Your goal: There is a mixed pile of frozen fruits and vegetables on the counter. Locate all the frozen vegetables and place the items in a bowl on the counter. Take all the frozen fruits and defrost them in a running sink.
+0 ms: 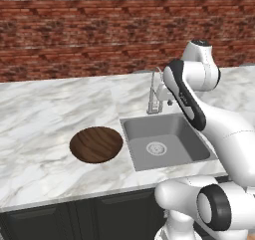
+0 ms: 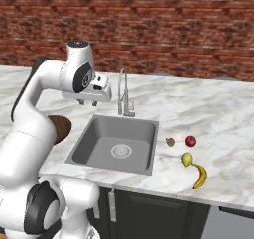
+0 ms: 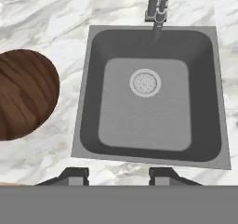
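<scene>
Here, places are given relative to the sink (image 2: 115, 145);
Fingers: the fingers (image 3: 119, 175) are seen parted and empty, hung above the sink's near rim;
Bowl: the dark wood bowl (image 1: 96, 144) is set on the bench (image 1: 35, 129) just left of the sink;
Pile: to the right of the sink on the bench lie the beige lump (image 2: 170, 142), the red ball (image 2: 190, 141), the yellow-green oval (image 2: 186, 159) and the banana (image 2: 200, 175);
Faucet: the faucet (image 2: 124, 95) stands behind the sink
</scene>
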Controlling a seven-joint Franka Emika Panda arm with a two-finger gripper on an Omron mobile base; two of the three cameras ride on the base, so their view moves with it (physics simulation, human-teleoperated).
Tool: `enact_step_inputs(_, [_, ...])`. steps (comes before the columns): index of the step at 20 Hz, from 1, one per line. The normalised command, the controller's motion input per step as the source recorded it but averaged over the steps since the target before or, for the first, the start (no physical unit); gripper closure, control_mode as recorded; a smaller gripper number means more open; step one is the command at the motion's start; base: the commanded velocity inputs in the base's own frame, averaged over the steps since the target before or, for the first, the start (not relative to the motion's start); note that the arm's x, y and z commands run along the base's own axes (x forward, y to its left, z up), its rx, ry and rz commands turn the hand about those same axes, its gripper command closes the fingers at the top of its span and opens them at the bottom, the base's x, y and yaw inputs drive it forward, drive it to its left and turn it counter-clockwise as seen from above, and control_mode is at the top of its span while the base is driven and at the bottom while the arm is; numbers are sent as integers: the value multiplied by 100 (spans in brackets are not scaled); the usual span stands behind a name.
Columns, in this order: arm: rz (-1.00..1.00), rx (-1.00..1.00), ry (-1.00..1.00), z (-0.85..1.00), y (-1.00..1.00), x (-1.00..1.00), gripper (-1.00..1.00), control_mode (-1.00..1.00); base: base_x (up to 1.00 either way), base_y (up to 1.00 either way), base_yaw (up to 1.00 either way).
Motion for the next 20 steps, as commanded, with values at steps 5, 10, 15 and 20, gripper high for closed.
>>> enact_step_inputs(5, [0, 0, 0, -1, -16, -7, -100, -100, 0, 0, 0])
enact_step_inputs(10, [0, 0, 0, -2, -28, -17, -100, -100, 0, 0, 0])
enact_step_inputs(15, [-5, -2, 4, -12, -38, -16, -100, -100, 0, 0, 0])
enact_step_inputs(20, [-8, -1, 6, -21, -47, -6, -100, -100, 0, 0, 0])
